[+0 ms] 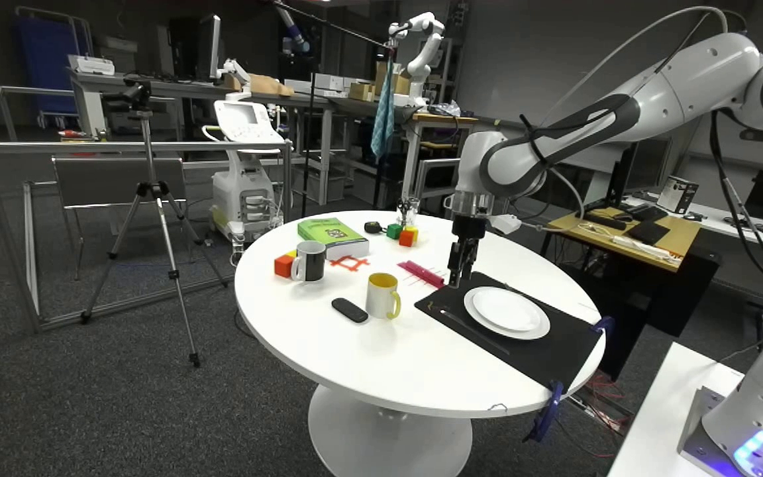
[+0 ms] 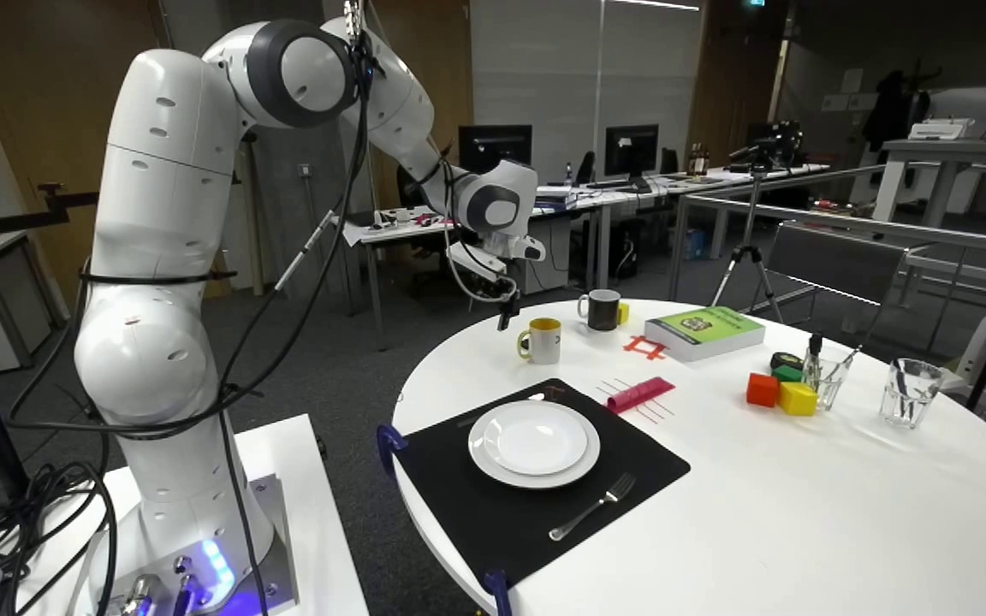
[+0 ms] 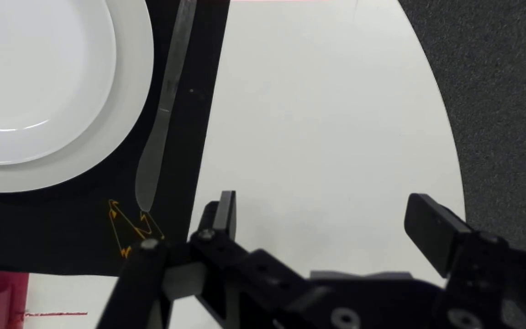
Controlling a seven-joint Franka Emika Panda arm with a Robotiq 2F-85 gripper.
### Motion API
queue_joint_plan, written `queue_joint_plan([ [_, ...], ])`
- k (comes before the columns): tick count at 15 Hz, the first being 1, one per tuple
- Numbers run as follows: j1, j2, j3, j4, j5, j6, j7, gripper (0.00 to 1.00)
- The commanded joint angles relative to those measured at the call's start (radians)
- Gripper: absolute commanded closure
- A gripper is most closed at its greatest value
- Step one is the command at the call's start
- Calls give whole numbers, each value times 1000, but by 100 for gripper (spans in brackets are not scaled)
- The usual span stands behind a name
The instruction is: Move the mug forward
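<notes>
The mug [image 1: 382, 296] is pale outside, with a yellow inside and yellow handle. It stands upright on the white table [image 1: 355, 358] and also shows in an exterior view [image 2: 543, 340]. The mug is out of sight in the wrist view. My gripper [image 1: 461, 271] hangs above the table, apart from the mug. It appears right of the mug in that exterior view and slightly left of and above it in an exterior view [image 2: 508, 315]. In the wrist view my gripper [image 3: 321, 219] is open, with only bare table between its fingers.
A black mug [image 1: 314, 262] with a pale handle, a green book [image 1: 342, 240] and a flat black oblong object [image 1: 350, 310] stand or lie near the mug. White plates [image 2: 536, 438], a knife [image 3: 167, 100] and a fork [image 2: 593, 506] lie on a black mat [image 2: 450, 479].
</notes>
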Motion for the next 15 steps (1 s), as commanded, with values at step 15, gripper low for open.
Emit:
queue_joint_plan([
  [15, 86, 203, -54, 196, -164, 169, 167, 0],
])
